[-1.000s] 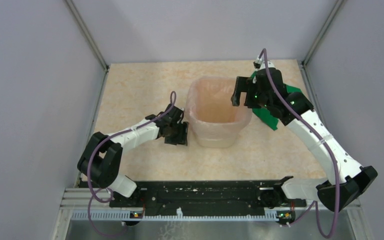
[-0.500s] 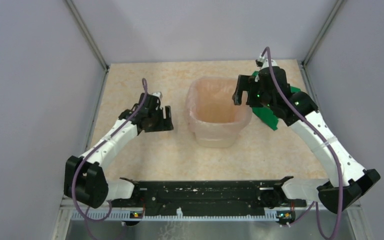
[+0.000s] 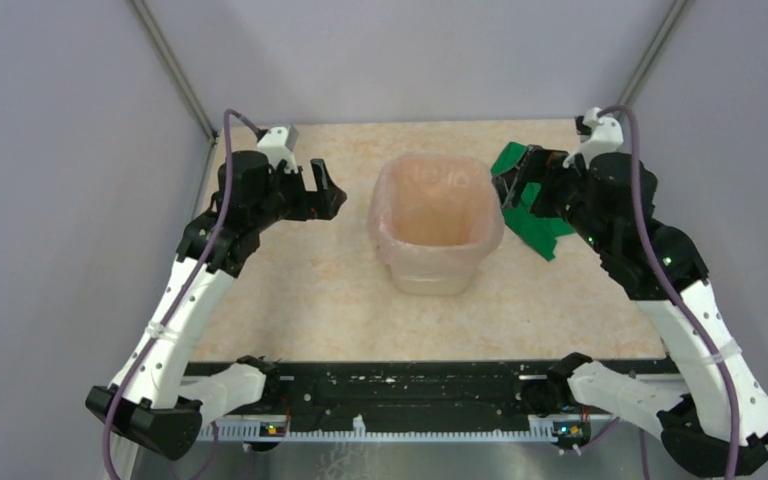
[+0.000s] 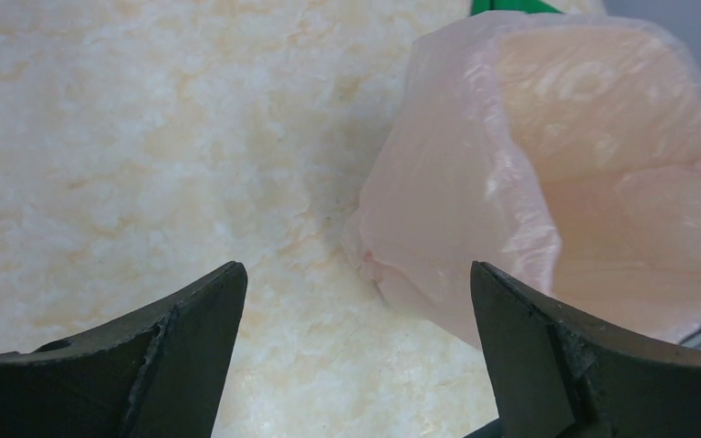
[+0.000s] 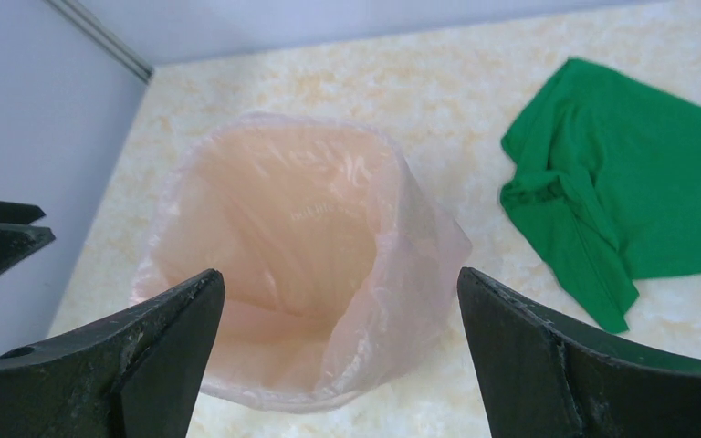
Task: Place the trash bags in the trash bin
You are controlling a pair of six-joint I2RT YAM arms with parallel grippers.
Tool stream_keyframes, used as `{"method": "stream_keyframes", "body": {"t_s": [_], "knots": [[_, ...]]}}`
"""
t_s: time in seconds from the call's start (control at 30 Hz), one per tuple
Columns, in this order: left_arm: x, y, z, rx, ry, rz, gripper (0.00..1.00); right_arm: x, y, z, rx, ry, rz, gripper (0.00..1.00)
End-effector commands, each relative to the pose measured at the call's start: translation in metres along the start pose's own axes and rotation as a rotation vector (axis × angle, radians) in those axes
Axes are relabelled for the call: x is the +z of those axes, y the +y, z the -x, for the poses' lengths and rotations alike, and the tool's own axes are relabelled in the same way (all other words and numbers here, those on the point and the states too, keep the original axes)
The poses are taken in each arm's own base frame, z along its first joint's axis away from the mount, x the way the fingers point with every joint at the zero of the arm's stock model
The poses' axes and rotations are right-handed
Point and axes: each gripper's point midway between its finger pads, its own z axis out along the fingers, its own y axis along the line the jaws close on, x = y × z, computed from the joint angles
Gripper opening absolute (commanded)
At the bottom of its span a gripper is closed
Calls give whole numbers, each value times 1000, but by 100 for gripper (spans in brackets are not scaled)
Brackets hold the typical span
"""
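Bin: the bin (image 3: 430,278) stands upright on the table (image 3: 290,290), between the two arms.
Bag: the pink bag (image 3: 438,205) is inside the bin as a liner. Its film goes over the rim and hangs down the outer walls.
Bag direction: the mouth points straight up and is open. The long axis of the bag is vertical, along the walls of the bin. From above the mouth is a rounded square, so I see no long side there.
Left gripper: the left gripper (image 3: 328,190) is at the left of the bin, apart from it, above the bare table. Its jaws stand wide and nothing is between them.
Right gripper: the right gripper (image 3: 512,188) is at the right of the bin, close to the rim but not touching it. Its jaws also stand wide and hold nothing.
Which is nearer: both face the bin from opposite sides. The right one seems a little nearer to the rim.
Cloth: a green cloth (image 3: 545,235) lies flat at the right of the bin, partly under the right gripper.
Loose part: in the right wrist view the film bulges outward at one corner of the bin.
Judgement: the bag seems already placed. If any move remains, it is probably to pull this corner down, reaching sideways toward the rim.
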Motion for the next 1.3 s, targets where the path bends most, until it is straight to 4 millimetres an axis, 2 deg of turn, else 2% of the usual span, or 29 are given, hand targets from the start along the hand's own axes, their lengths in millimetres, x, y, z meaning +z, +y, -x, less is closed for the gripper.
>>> {"method": "stream_keyframes", "body": {"t_s": [0.0,0.13,0.33,0.47,0.7,1.27], "knots": [[-25,-34,35,66,-108,-159,98,-24,5,30,38,-157,54,99],[-32,-46,42,84,-131,-219,98,-41,4,35,70,-221,88,99],[-40,-51,46,92,-164,-247,98,-63,0,40,100,-305,120,99],[-44,-51,44,92,-172,-252,98,-72,-7,40,111,-328,106,99],[-41,-47,33,82,-154,-242,98,-71,-7,34,121,-316,109,99],[-36,-37,23,80,-129,-200,98,-67,-6,32,120,-307,110,99]]}}
